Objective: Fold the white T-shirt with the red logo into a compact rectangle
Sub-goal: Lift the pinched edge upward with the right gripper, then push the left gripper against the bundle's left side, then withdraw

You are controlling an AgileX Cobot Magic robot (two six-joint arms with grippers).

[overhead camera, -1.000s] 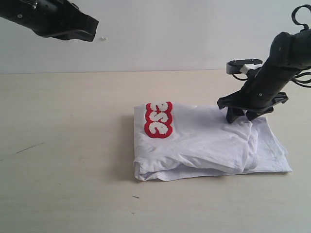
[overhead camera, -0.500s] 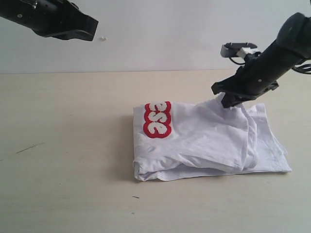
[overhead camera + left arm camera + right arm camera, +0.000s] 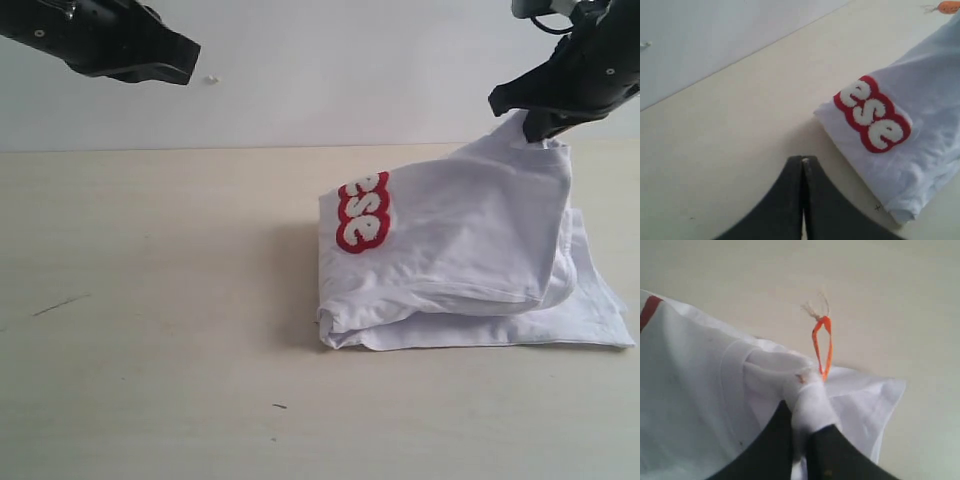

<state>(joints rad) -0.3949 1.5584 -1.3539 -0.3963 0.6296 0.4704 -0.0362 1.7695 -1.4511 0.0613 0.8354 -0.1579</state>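
white T-shirt point(image 3: 470, 230): plain white, same where it meets the right jaws. red logo point(image 3: 363, 211): red band, fuzzy white bubble letters. orange tag loop point(image 3: 822, 342) just past the right jaws, with pale frayed thread. left gripper point(image 3: 802, 162) and right gripper point(image 3: 537, 128): black. surface point(image 3: 150, 300) pale beige, wall point(image 3: 350, 70) off-white.

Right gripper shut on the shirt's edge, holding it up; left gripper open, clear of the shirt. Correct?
No. The left gripper is shut: the left wrist view shows its fingers pressed together. The rest holds: the right gripper is shut on the white T-shirt, holding its edge up.
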